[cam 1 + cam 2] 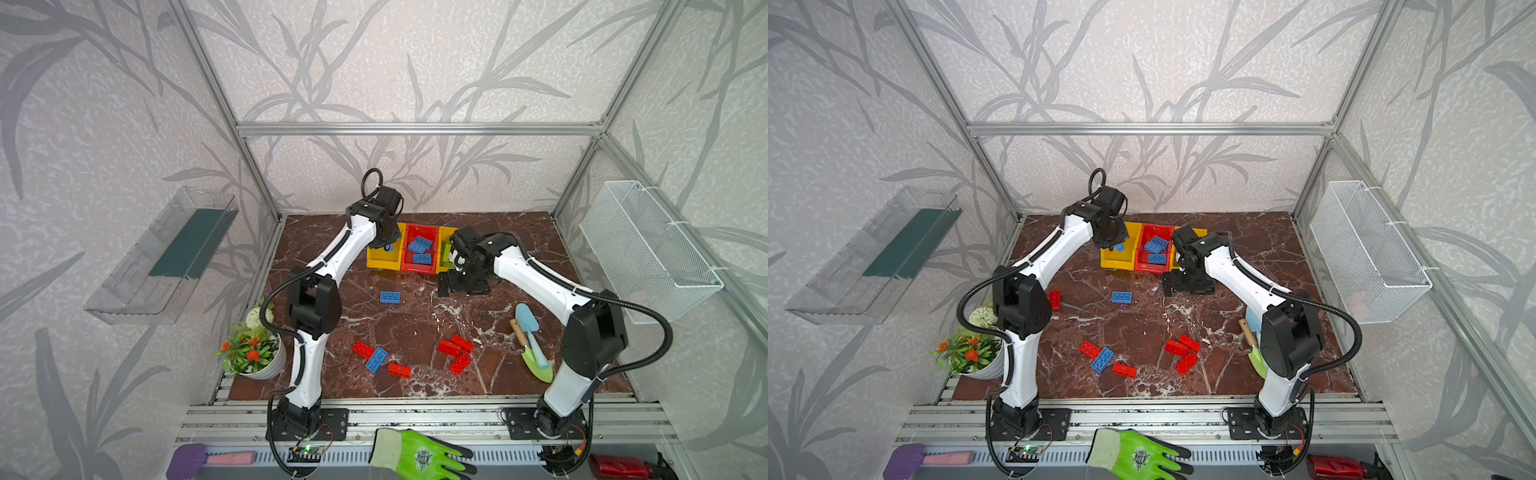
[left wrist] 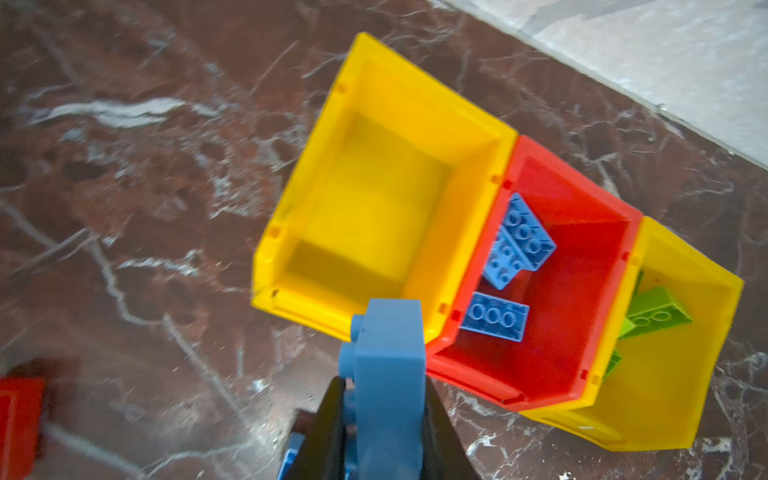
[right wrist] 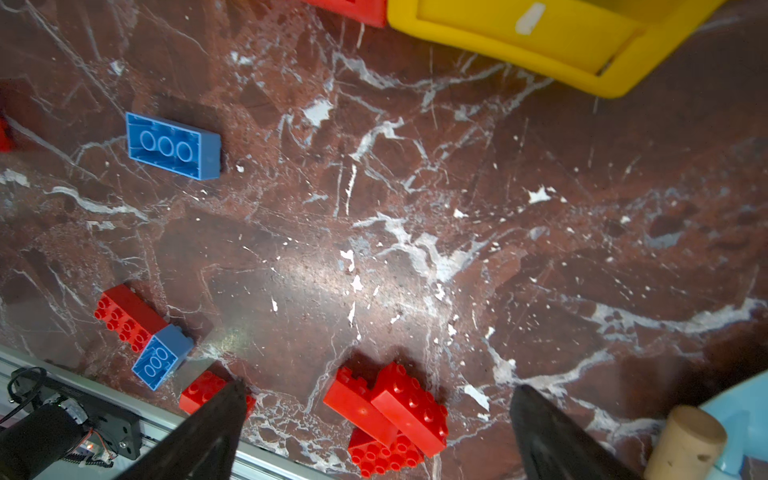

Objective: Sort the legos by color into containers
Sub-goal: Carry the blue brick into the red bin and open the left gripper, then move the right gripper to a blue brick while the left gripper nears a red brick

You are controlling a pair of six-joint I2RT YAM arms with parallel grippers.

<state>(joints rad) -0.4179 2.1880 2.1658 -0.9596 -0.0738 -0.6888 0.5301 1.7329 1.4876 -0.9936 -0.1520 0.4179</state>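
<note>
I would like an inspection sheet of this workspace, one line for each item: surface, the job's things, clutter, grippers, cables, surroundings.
Surface: marble-patterned tabletop, no spill seen.
Job's things: red bin holds blue bricks; right yellow bin holds green bricks; left yellow bin empty; two loose blue bricks and several red bricks on the tabletop.
Clutter: trowels, potted plant, green glove.
Grippers: left gripper shut on the carried blue brick; right gripper open, empty.
Cables: black hoses along both arms, no snag seen.
Surroundings: clear tray and wire basket on the walls.
</note>
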